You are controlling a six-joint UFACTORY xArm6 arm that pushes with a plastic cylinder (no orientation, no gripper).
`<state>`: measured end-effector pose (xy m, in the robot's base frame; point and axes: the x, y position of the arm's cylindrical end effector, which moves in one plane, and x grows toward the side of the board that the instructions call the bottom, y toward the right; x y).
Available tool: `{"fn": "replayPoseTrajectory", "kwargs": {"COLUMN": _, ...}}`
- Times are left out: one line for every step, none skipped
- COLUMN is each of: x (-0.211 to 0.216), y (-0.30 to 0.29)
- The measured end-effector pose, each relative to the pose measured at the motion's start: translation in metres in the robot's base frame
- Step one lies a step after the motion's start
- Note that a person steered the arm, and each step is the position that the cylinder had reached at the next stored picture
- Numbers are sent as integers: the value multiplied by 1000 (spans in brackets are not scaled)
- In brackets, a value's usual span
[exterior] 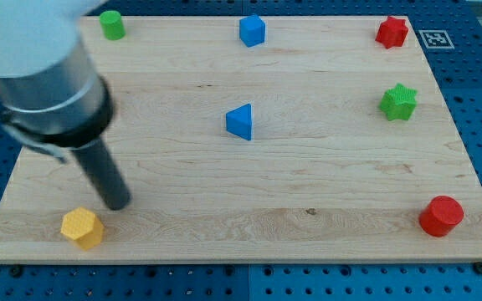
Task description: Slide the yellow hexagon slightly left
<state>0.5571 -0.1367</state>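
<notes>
The yellow hexagon (82,227) lies near the bottom left corner of the wooden board (308,192). My tip (118,203) rests on the board just to the upper right of the hexagon, a small gap apart from it. The dark rod rises from the tip up and to the left into the arm's grey body, which covers the board's upper left part.
A green cylinder (112,24) is at top left, a blue cube (252,31) at top centre, a red star (392,33) at top right. A blue triangle (240,122) is mid-board, a green star (398,102) at right, a red cylinder (440,216) at bottom right.
</notes>
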Motion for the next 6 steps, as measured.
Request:
{"fn": "replayPoseTrajectory", "kwargs": {"x": 16, "y": 23}}
{"fn": "replayPoseTrajectory", "kwargs": {"x": 34, "y": 5}}
{"fn": "replayPoseTrajectory", "kwargs": {"x": 40, "y": -39}}
{"fn": "replayPoseTrajectory", "kwargs": {"x": 39, "y": -50}}
{"fn": "replayPoseTrajectory", "kwargs": {"x": 20, "y": -47}}
{"fn": "replayPoseTrajectory", "kwargs": {"x": -5, "y": -44}}
